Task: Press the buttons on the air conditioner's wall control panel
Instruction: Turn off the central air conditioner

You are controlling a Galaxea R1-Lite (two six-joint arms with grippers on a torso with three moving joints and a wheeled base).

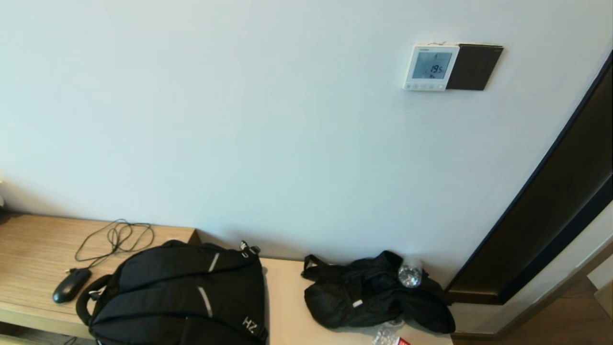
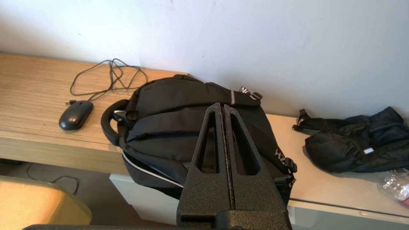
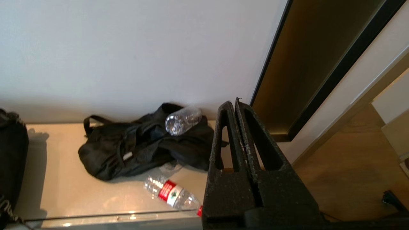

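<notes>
The white air conditioner control panel (image 1: 430,67) hangs high on the wall at the right, its grey screen reading 19.5, with a row of small buttons (image 1: 424,86) along its lower edge. Neither arm shows in the head view. My left gripper (image 2: 222,105) is shut and empty, low in front of the black backpack (image 2: 179,121). My right gripper (image 3: 233,103) is shut and empty, low near the right end of the counter. The panel does not show in either wrist view.
A dark switch plate (image 1: 473,67) adjoins the panel's right side. Below are a wooden desk (image 1: 28,249) with a mouse (image 1: 71,284) and cable, the backpack (image 1: 182,297), a black bag (image 1: 373,297) with a clear bottle (image 3: 182,120), another bottle (image 3: 169,192), and a dark door frame (image 1: 555,206).
</notes>
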